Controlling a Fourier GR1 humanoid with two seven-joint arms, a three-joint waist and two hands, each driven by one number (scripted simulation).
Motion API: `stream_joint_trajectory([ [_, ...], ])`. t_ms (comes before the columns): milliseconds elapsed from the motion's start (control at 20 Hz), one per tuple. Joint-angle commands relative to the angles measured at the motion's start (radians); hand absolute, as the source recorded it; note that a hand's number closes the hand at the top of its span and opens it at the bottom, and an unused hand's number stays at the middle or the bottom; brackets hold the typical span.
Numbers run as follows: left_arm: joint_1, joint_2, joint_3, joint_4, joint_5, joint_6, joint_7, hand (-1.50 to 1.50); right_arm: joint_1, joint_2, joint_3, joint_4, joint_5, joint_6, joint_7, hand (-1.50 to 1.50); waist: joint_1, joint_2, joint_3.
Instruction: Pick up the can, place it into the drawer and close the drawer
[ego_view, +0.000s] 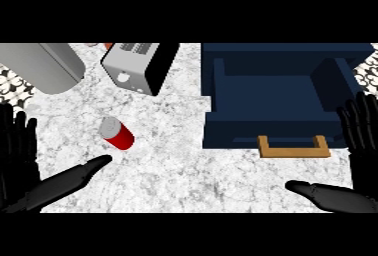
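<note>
Marble counter (192, 175) under both hands. Navy drawer (277, 97) w/ tan handle (293, 146) is pulled open, just ahead-left of right hand (363, 145), whose fingers are straight, holding nothing. Toaster (140, 66) well ahead of left hand (18, 160), also spread flat & empty. Red can (117, 133) stands upright on counter, near left thumb tip, not touching
</note>
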Motion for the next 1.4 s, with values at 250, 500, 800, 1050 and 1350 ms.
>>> stream_joint_trajectory([
  [250, 0.013, -0.003, -0.046, 0.154, 0.058, 0.083, -0.129, -1.50, 0.020, 0.016, 0.009, -0.018, 0.025, 0.006, 0.013, -1.50, 0.000, 0.000, -0.001],
  [500, -0.028, -0.003, -0.050, 0.209, 0.042, 0.086, -0.096, -1.50, 0.072, -0.001, -0.079, 0.060, -0.060, 0.085, -0.125, -1.50, -0.002, 0.000, -0.001],
  [800, -0.041, -0.003, -0.055, 0.282, 0.045, 0.111, -0.091, -1.50, 0.068, 0.030, -0.037, -0.026, 0.004, 0.036, -0.038, -1.50, -0.001, 0.000, -0.001],
  [1050, -0.020, -0.003, -0.111, 0.467, 0.126, 0.219, -0.297, -1.50, 0.116, -0.003, -0.099, -0.095, -0.070, 0.087, -0.018, -1.50, -0.006, -0.001, -0.001],
  [1350, -0.069, -0.003, -0.075, 0.631, 0.221, 0.253, -0.426, -1.50, 0.073, -0.021, -0.160, -0.005, -0.090, 0.122, -0.071, -1.50, -0.002, 0.001, -0.001],
])
